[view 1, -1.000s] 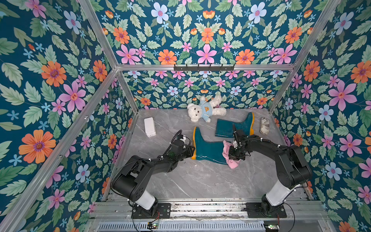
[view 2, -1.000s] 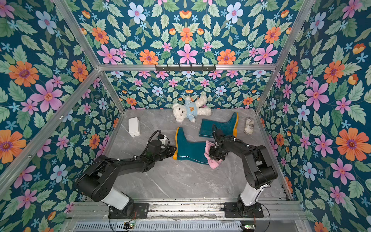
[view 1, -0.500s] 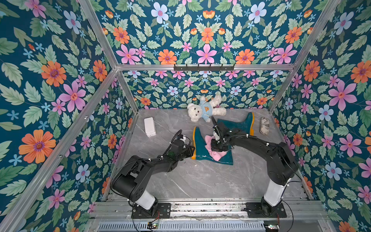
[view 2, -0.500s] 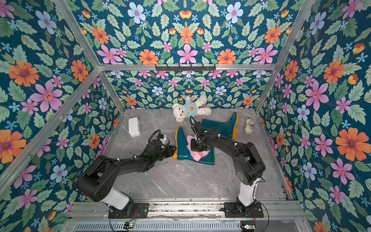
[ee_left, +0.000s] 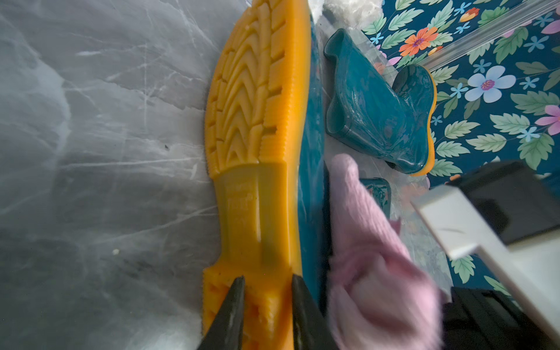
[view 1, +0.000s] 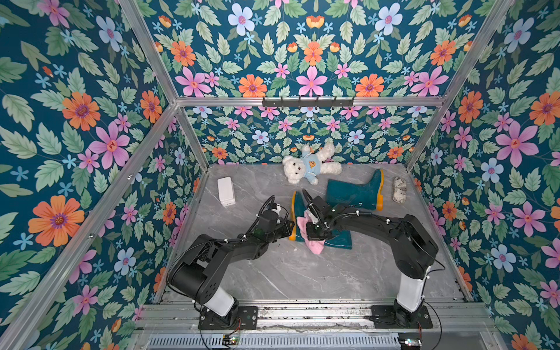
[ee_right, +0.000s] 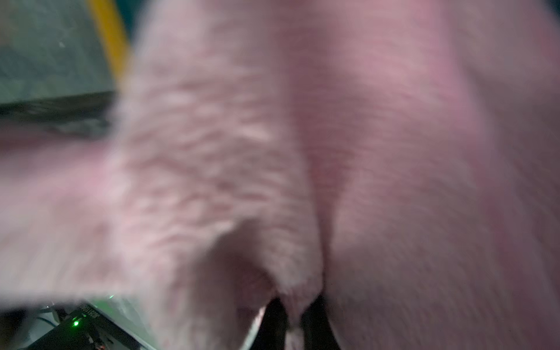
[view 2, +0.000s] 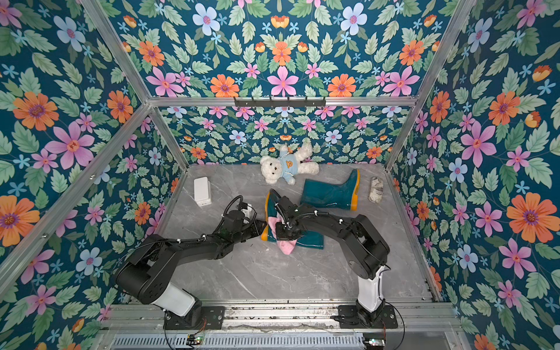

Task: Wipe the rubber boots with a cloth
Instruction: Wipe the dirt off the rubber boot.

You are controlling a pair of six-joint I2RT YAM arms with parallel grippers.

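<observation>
Pink cloth [ee_right: 303, 151] in tight jaws (yellow boot sole [ee_right: 109, 39] beyond)

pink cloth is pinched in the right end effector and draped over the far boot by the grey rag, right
Not quite. The pink cloth, pinched in the right end effector, drapes over the near boot, not the far boot by the grey rag, as both top views show.

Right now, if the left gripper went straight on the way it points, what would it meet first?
The yellow-orange sole of the near boot, at its heel. The left gripper points squarely at it. Its fingertips are parted and seem to touch the sole, though actual contact is hard to judge.
</observation>
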